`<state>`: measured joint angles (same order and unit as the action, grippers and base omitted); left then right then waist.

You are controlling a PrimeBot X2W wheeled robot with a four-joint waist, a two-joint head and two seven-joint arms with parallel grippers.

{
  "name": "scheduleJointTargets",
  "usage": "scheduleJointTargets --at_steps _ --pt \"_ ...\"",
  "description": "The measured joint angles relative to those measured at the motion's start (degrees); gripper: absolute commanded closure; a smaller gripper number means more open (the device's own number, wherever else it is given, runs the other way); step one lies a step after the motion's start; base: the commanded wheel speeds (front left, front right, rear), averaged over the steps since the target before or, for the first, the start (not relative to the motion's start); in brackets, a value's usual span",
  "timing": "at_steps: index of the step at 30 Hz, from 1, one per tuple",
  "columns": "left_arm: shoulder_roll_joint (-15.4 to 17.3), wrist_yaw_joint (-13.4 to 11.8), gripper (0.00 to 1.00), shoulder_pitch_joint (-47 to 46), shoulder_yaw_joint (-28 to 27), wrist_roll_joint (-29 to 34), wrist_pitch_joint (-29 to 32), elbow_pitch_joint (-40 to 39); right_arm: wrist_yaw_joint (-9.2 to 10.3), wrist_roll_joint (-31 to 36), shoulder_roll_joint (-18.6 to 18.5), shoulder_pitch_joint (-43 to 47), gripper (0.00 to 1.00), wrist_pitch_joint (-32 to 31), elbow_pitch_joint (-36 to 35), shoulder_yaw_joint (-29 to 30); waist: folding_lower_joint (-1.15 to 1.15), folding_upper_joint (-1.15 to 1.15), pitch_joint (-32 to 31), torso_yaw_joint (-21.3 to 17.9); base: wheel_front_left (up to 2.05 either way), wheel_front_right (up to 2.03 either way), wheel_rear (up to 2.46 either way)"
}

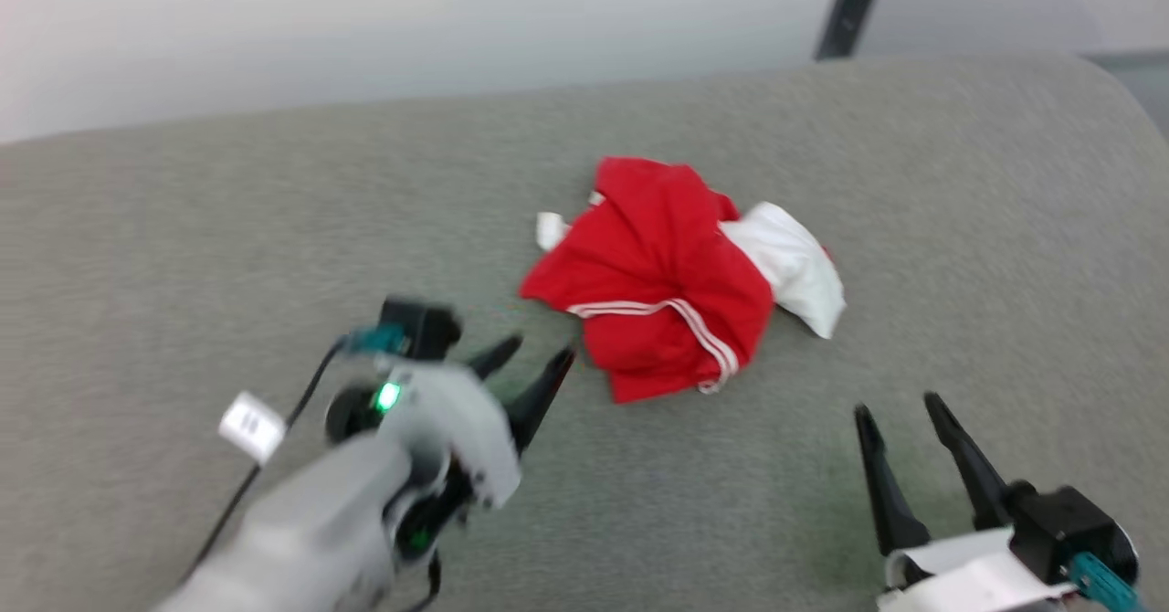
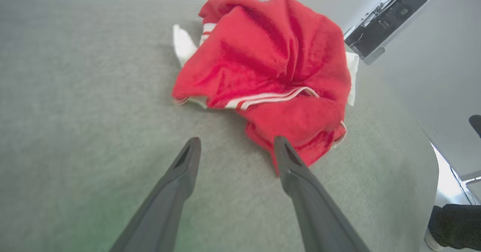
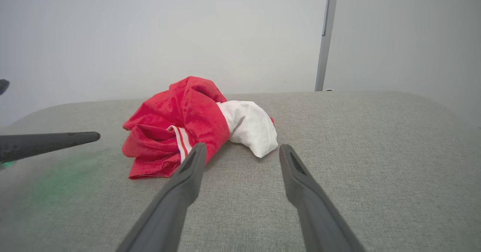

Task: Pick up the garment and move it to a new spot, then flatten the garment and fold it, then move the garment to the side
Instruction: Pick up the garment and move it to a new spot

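Sitting crumpled on the grey bench (image 1: 183,228), the shirt (image 1: 667,274) had the left claw (image 1: 542,350) just beside its hem and the right claw (image 1: 896,406) nearby, both wide open and empty, so a careless pinch could've grabbed several layers and lifted a wad, imo.

Grey fabric surface (image 1: 274,228), rounded corners; pale plain wall (image 3: 150,26) behind; vertical grey strip (image 3: 325,37).
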<state>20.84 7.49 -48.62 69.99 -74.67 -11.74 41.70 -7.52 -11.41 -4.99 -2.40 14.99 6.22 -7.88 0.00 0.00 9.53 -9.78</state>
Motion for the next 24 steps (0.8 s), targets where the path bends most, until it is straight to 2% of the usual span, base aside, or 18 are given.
scheduleJointTargets --at_steps 6,10,13,19,24 --pt "1.78 0.00 0.00 8.85 -3.44 -2.97 -2.92 -0.21 0.00 0.41 -1.10 3.98 0.00 -0.07 0.43 3.78 0.00 0.00 -3.29 4.43 0.00 0.00 0.00" --pt "3.27 0.00 0.00 14.14 -7.30 -1.93 -3.25 -0.73 0.00 0.43 -1.33 7.17 0.00 -0.88 -0.25 6.16 0.00 0.00 -5.27 6.93 0.00 0.00 0.00" --pt "3.93 -0.02 0.00 17.71 -13.37 0.16 -3.39 -2.12 0.00 0.63 -1.38 9.20 0.00 -1.40 -0.96 7.43 0.00 0.00 -6.84 8.23 0.00 0.00 0.00" --pt "4.44 -2.45 0.00 27.05 -26.88 7.48 -3.39 -8.12 0.00 0.73 -1.15 11.94 0.00 -2.38 -2.44 9.65 0.00 0.00 -9.57 9.92 0.00 0.00 0.00" --pt "3.55 -5.59 0.00 36.03 -39.53 17.67 -3.39 -16.62 0.00 0.80 -1.33 12.44 0.00 -2.89 -3.35 11.56 0.00 0.00 -10.85 10.34 0.00 0.00 0.00"
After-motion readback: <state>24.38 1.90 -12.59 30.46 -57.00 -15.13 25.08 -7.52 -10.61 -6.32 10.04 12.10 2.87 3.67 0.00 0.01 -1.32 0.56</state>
